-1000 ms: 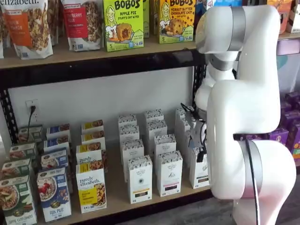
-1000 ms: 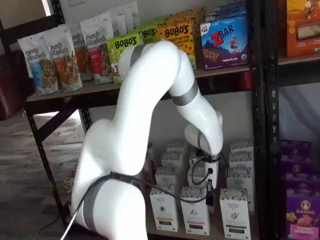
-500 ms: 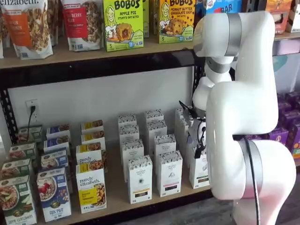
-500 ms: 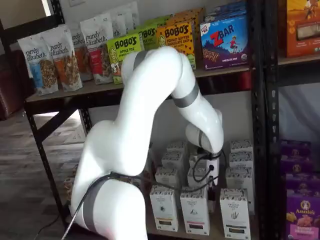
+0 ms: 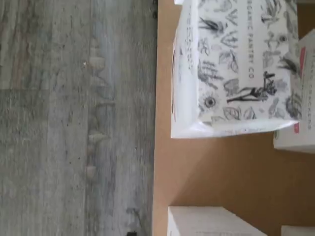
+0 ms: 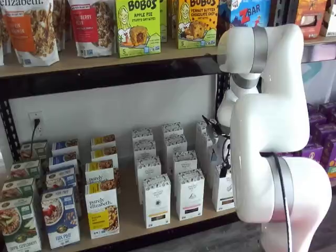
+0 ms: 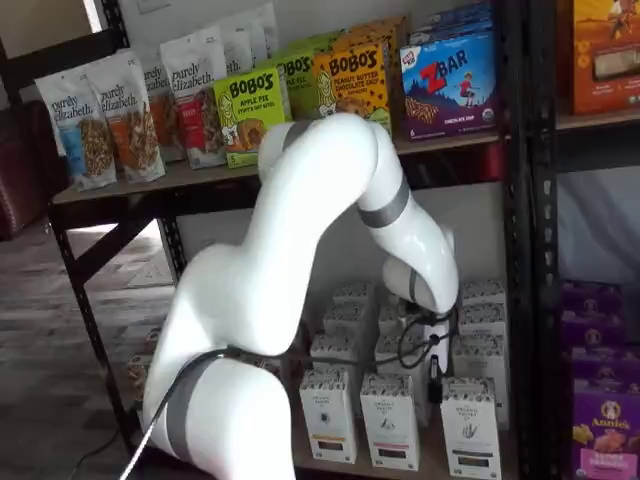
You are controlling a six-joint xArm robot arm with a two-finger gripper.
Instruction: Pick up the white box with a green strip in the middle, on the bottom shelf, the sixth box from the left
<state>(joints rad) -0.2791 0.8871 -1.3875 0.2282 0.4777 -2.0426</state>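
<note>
The arm (image 6: 273,121) has moved only a little in the last second: in both shelf views its upper link now sits slightly lower and further toward the right-hand column of white cartons, and the wrist has dropped slightly with it. The bottom shelf (image 6: 131,220) and its stock look unmoved, with no box lifted or tipped. So this reads as the end of the approach, not a grasp; the pick is still undone. The white box (image 6: 223,193) stands upright at the front edge of the bottom shelf, the rightmost of the three front white cartons, partly hidden by the arm in that view and clear in the other shelf view (image 7: 470,425). It is tall, slim and white, with a black-speckled botanical band on top, a small emblem mid-front and a short strip low on the front that reads dark here; green can't be confirmed. The wrist view shows a patterned carton top (image 5: 236,69) reading "ORGANIC PANTRY CO" right at the shelf lip, with grey floor (image 5: 74,118) beyond it. This is likely the target or its neighbour behind; can't tell which. The gripper (image 6: 223,169) hangs just above the white box's top, also seen at (image 7: 435,385) just beside its upper left corner. Only a dark finger and cable show, but the claw is spread wide open.
</note>
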